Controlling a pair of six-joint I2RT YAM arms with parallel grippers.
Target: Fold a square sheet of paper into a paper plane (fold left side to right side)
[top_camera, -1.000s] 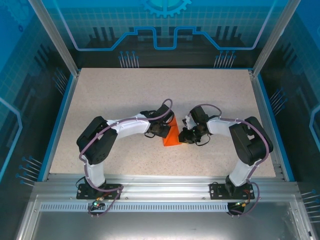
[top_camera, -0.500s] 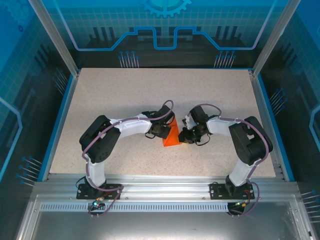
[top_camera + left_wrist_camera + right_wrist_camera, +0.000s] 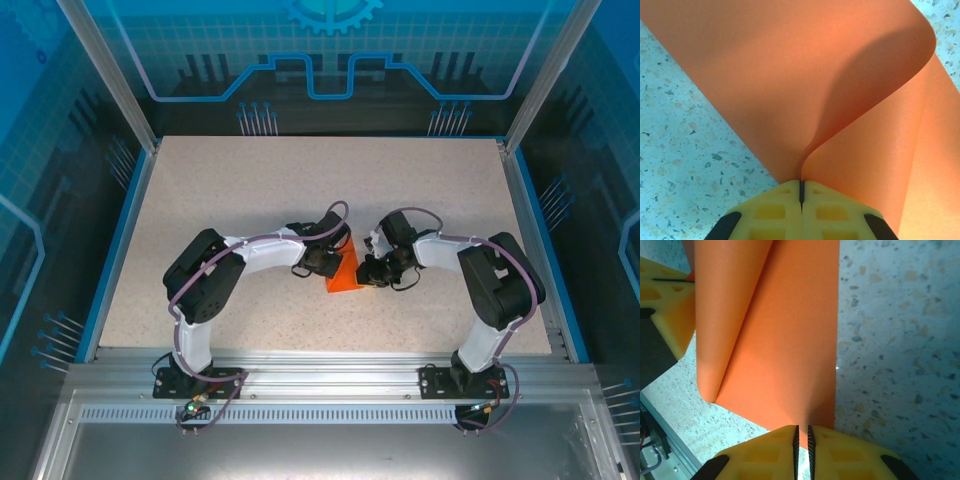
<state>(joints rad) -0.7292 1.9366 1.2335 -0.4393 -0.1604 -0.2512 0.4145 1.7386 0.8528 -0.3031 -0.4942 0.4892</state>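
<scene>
The square sheet of paper (image 3: 343, 273) is sitting slightly nearer than the middle of the counter (image 3: 300, 190), partly raised off the counter's surface. The left claw (image 3: 801, 192) is pinching one edge with its jaws fully together, and the paper is arching up from the counter in a soft loop. The right claw (image 3: 802, 432) is at the opposite edge, its jaws slightly apart, pinning that side low against the counter. I judge the left-to-right fold to be underway. The layers are bending over but are not lying flat, and no sharp crease is showing. Pressing the crease and every later fold toward a plane are remaining.
</scene>
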